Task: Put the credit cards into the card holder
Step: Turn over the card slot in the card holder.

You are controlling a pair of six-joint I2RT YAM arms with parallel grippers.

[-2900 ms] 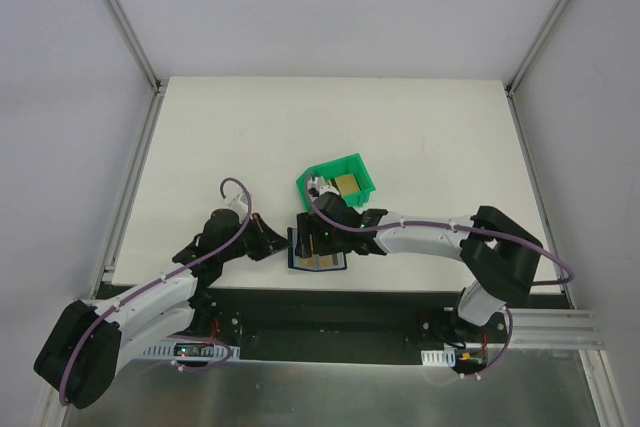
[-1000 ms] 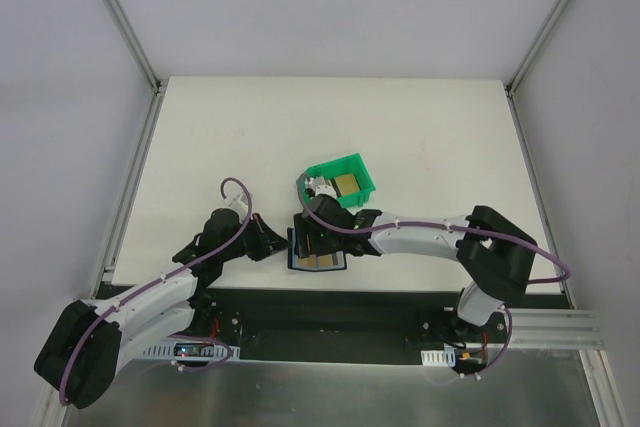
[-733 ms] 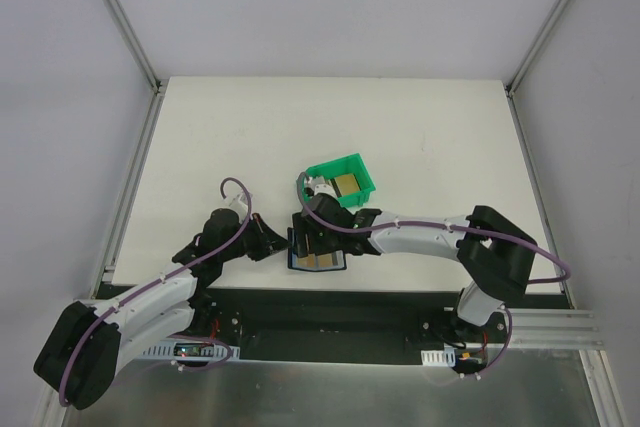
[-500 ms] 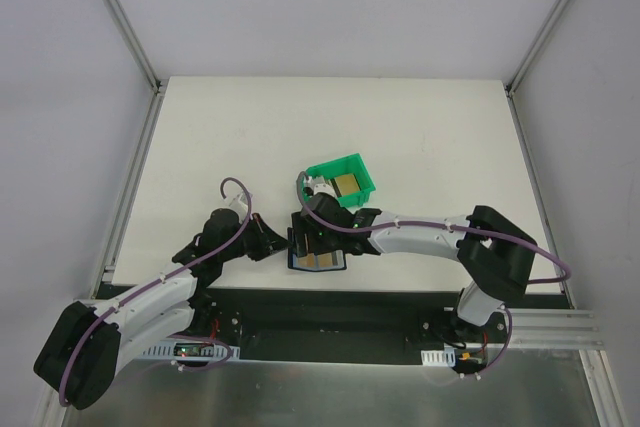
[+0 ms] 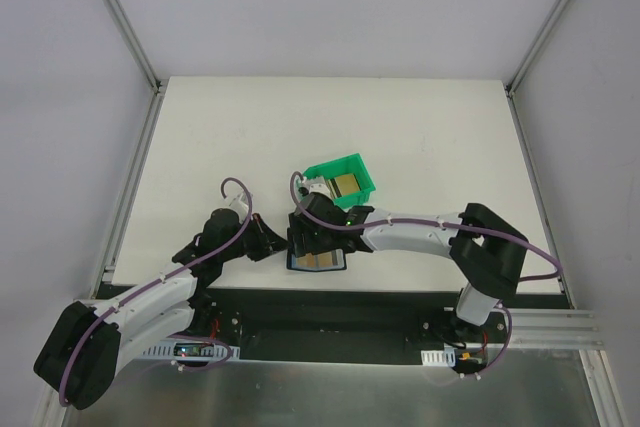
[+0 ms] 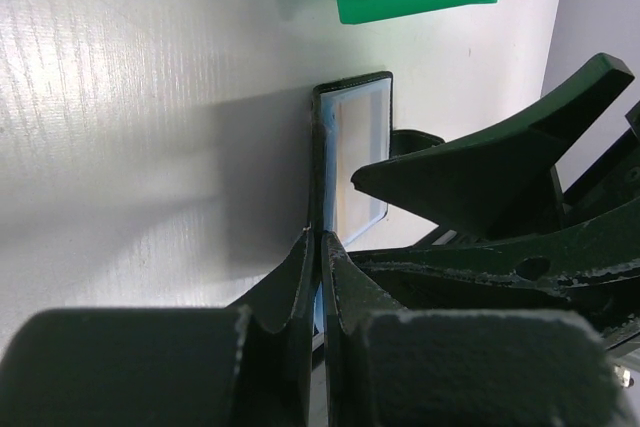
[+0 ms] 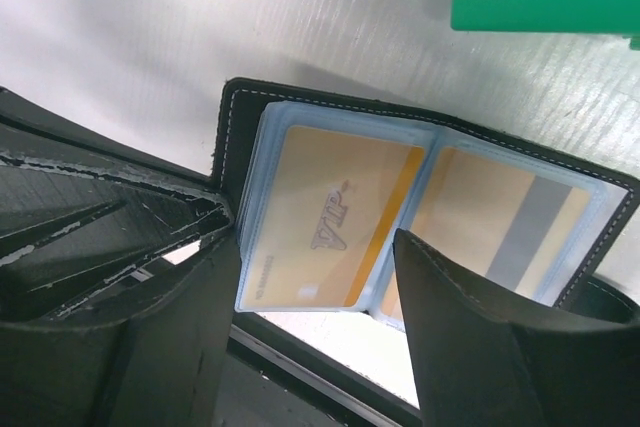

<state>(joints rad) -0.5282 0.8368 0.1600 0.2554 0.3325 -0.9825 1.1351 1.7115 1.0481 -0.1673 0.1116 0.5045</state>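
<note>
Green bin near card holder; right pincer overhead

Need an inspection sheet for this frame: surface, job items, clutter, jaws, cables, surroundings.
Surface: white table, evenly lit.
Job's things: black folding card holder lies open at the near edge, with two gold credit cards in its clear sleeves. Further cards sit in the green plastic bin.
Clutter: nothing seen.
Grippers: left gripper, jaws shut on the holder's raised flap edge. Right gripper, jaws open over the sleeved cards.
Cables: purple cables loop along both arms. The right one arcs close to the bin.
Surroundings: grey walls, aluminium frame rails.
</note>
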